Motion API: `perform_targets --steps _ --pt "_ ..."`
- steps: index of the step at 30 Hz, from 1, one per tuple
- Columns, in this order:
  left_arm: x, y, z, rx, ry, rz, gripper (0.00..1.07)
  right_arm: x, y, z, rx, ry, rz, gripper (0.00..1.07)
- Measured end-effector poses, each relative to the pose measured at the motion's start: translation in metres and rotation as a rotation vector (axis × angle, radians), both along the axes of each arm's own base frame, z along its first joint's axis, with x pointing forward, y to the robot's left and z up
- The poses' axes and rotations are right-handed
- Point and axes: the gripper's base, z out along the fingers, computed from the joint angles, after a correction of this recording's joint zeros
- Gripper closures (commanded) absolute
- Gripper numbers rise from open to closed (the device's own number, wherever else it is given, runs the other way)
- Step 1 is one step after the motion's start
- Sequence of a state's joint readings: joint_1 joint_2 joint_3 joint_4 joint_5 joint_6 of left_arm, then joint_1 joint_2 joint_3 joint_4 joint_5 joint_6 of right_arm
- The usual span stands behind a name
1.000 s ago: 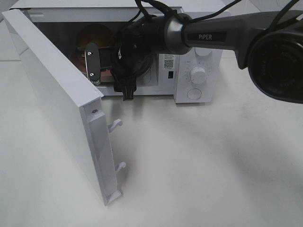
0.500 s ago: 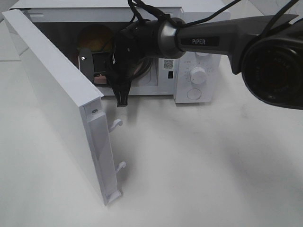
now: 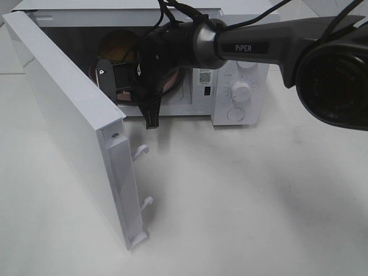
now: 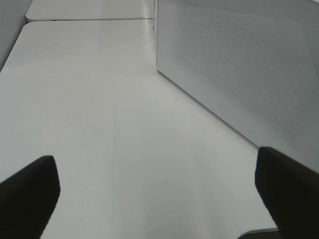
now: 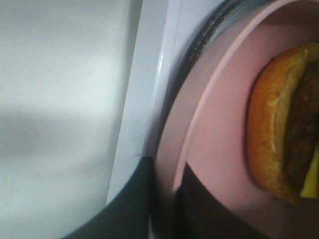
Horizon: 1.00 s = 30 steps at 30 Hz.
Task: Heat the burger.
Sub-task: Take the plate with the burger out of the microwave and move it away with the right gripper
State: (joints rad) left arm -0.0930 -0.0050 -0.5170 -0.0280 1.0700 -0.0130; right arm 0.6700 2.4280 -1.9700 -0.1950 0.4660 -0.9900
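Note:
The burger (image 3: 118,49) sits on a pink plate (image 3: 171,80) inside the open microwave (image 3: 241,34). In the right wrist view the burger (image 5: 279,134) shows its golden bun and dark layers, lying on the plate (image 5: 214,124). My right gripper (image 3: 118,86) reaches into the cavity. Its jaws (image 5: 167,184) are shut on the plate's near rim, one dark finger on each side. My left gripper (image 4: 159,189) is open with nothing between its fingers (image 4: 27,194), low over the table beside the microwave's meshed wall (image 4: 239,64). It is outside the high view.
The microwave door (image 3: 63,115) stands swung open toward the front left, with its latch hooks (image 3: 141,152) sticking out. Control knobs (image 3: 241,91) are on the microwave's right panel. The turntable's rim (image 5: 209,30) shows under the plate. White table (image 3: 241,201) lies in front.
My right gripper has turned at the wrist and shut its jaws on the plate's rim. The left gripper has not changed.

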Motion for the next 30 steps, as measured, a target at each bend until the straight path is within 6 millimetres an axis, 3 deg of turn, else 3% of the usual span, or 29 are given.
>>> perform_targets --steps 21,30 --pt "0.0 0.0 0.0 0.0 0.0 0.0 0.07 -0.046 -0.024 0.012 -0.075 -0.011 0.272 1.07" --pt "0.0 0.0 0.0 0.0 0.0 0.0 0.07 -0.045 -0.034 0.025 -0.075 -0.026 0.299 1.07"
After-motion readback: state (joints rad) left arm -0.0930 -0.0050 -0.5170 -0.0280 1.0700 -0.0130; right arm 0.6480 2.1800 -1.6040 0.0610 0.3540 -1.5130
